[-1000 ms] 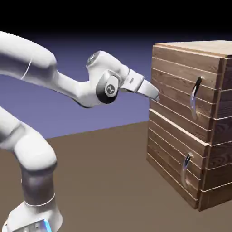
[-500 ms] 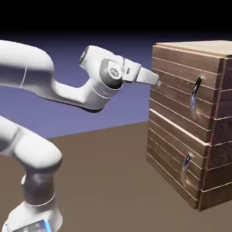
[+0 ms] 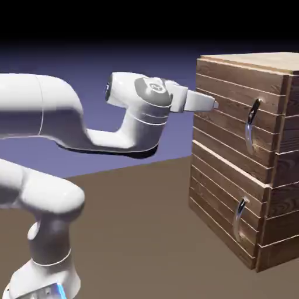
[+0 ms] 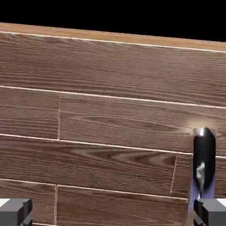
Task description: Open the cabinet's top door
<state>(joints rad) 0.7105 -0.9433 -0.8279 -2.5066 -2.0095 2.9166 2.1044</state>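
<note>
1. Presently, the end effector [image 3: 216, 105] reaches toward the top door [image 3: 230, 117] with its two fingers spread and nothing between them, while the door sits closed on the cabinet [image 3: 286, 61], past which the worktop's [image 3: 131, 228] far edge disappears in the exterior view.

2. The upper handle [image 3: 250, 125], near the door's edge at the exterior view's right, lines up in the hand view with one fingertip [image 4: 211, 212] rather than with the middle of the opening; a straight advance could knock that finger against the metal.

3. Closing without a sideways correction would probably catch only air, or pinch the bar off-center and let it slip.

4. Pushing too deep (the planks look close already) could jam the fingertips on the wood and hold the door shut.

5. Even with a sound grip, a straight pull might twist the curved bar loose, since a hinged door would swing in an arc.
</note>
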